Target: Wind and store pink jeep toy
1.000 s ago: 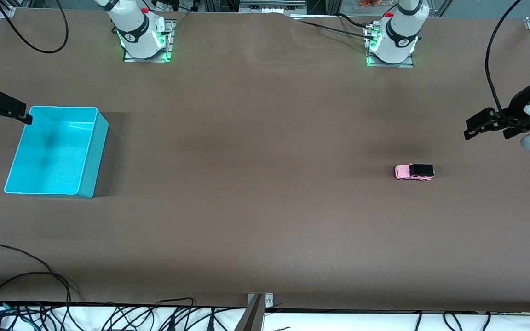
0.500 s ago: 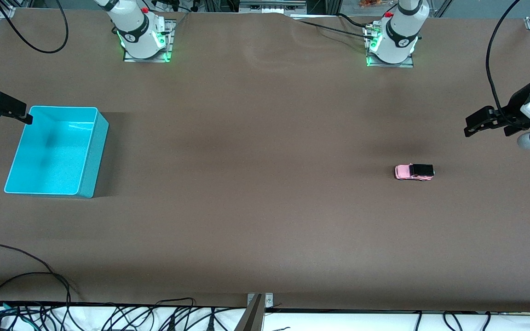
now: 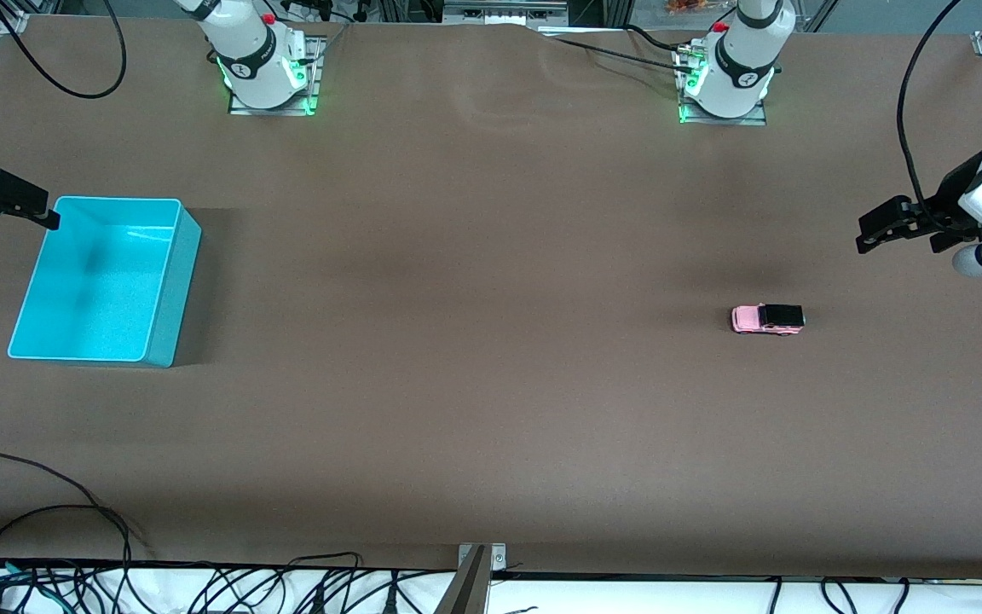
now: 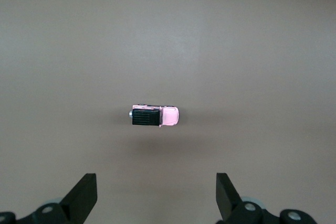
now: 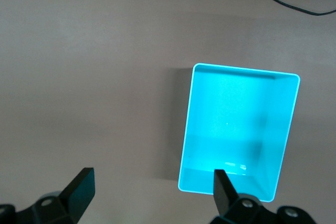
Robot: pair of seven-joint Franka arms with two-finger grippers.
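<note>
Surface: brown table (image 3: pixel 474 256) with a plain matte cover; black cables (image 3: pixel 158 584) lie along the edge nearest to the front camera.

Arm bases: both white bases stand at the edge farthest from the front camera, each with a green light at its foot.

Left gripper: the left gripper (image 3: pixel 870 236) hangs in the air over bare table at the left arm's end. Its two black fingers (image 4: pixel 84 195) stand wide apart and nothing is between them.

Pink jeep toy: the pink jeep toy (image 3: pixel 768 319) stands on its wheels on the table, near the left gripper but apart from it, not touched by anything. In the left wrist view the pink jeep toy (image 4: pixel 155 116) shows ahead of the open fingertips, about midway between their two lines. Its pink hood points toward the right arm's end of the table, its black roof and rear toward the left arm's end.

Right gripper: the right gripper (image 3: pixel 48 217) hangs in the air at the right arm's end, just beside one corner of the bin. Its fingers (image 5: pixel 223 187) are spread wide too and hold nothing.

Turquoise bin: the turquoise bin (image 3: pixel 163 341) stands upright on the table, well apart from the toy. In the right wrist view the turquoise bin (image 5: pixel 239 70) shows only its own floor inside.
</note>
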